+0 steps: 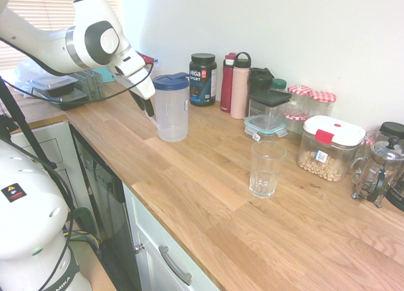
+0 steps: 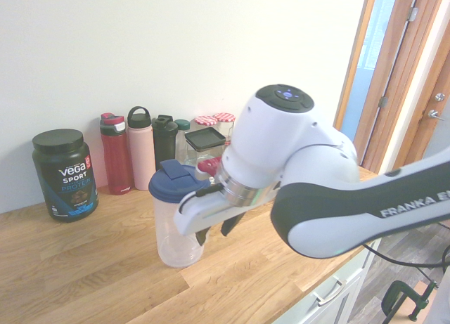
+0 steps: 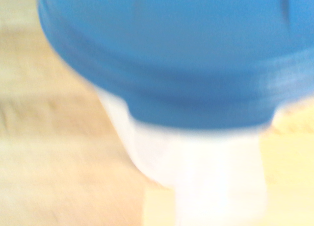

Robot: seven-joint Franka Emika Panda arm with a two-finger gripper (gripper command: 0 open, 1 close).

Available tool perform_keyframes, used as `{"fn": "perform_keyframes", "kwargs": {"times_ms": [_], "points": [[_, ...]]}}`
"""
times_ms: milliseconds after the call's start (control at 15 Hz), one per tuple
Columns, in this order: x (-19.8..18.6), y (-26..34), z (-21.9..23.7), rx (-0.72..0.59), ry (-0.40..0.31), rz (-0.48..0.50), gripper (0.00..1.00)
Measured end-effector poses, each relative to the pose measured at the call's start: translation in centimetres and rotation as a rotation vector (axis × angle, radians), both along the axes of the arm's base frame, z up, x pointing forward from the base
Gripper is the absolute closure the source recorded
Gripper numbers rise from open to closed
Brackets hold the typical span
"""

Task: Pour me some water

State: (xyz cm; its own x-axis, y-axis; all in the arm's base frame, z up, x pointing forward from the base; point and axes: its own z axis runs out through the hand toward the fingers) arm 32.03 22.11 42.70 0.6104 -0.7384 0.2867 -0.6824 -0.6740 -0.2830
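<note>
In the first exterior view the robot's white base is seen nearest the camera at the lower left, and beyond it the front edge of the wooden counter (image 1: 208, 196) with white drawers beneath. A clear drinking glass (image 1: 266, 168) stands upright near the middle of the counter, with what appears to be a little water in its bottom. Well apart from it, toward the window end, a clear plastic pitcher (image 1: 171, 107) with a blue lid is standing upright on the counter. The gripper (image 1: 146, 105) is angled steeply downward just beside the pitcher, at the side where the handle is. In the second exterior view the two dark fingers (image 2: 202, 234) are seen spread part way, against the lower half of the pitcher (image 2: 174, 229); whether they touch the handle cannot be told, and nothing is seen clamped between them. In the wrist view the blue lid (image 3: 171, 54) fills the upper part of the picture, blurred, with the pale body of the pitcher below it.

Along the wall a row of containers is lined up: a black Vega Sport tub (image 1: 202, 79), a red bottle (image 1: 227, 83), a pink bottle (image 1: 240, 86), and a dark bottle (image 1: 259, 79). Further along, jars with red checked lids (image 1: 312, 101) are seen, then a clear box with a white and red lid (image 1: 329, 148) holding what look like nuts, and a French press (image 1: 379, 169) at the right edge.
</note>
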Motion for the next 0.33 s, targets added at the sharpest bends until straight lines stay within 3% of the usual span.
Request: {"fn": "perform_keyframes", "kwargs": {"times_ms": [200,333], "points": [[-1.9,-4.7,2.3,-0.038,0.100,0.058,0.00],[-1.6,-9.8,4.1,-0.028,0.151,0.033,0.00]]}}
